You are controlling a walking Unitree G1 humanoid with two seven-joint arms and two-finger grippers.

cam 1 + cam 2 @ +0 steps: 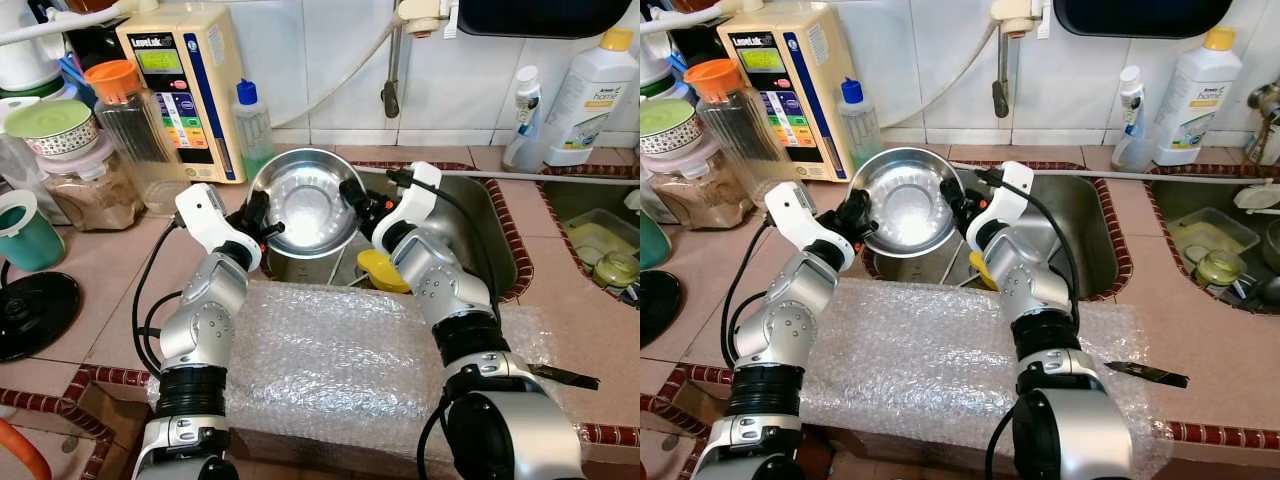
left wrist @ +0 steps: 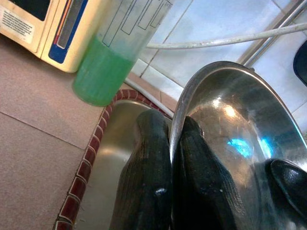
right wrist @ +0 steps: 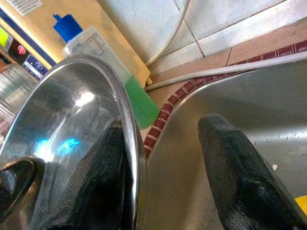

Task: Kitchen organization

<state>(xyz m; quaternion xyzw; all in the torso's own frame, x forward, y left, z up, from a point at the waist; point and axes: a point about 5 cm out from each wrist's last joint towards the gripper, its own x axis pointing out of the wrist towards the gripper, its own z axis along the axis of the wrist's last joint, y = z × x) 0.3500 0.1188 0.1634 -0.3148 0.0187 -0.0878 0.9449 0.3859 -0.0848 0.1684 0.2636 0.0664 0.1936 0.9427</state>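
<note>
Over the sink (image 1: 480, 235), the steel bowl (image 1: 305, 205) hangs tilted, left claw (image 2: 170, 163) pinched on its rim, right claw (image 3: 163, 163) spread; close it squarely before lifting clear.

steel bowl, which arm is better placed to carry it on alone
Left, probably. The left end effector is pinched shut on the steel bowl rim, one finger on each side. The right end effector is open, with one finger against the rim and the other apart over the sink.
</note>
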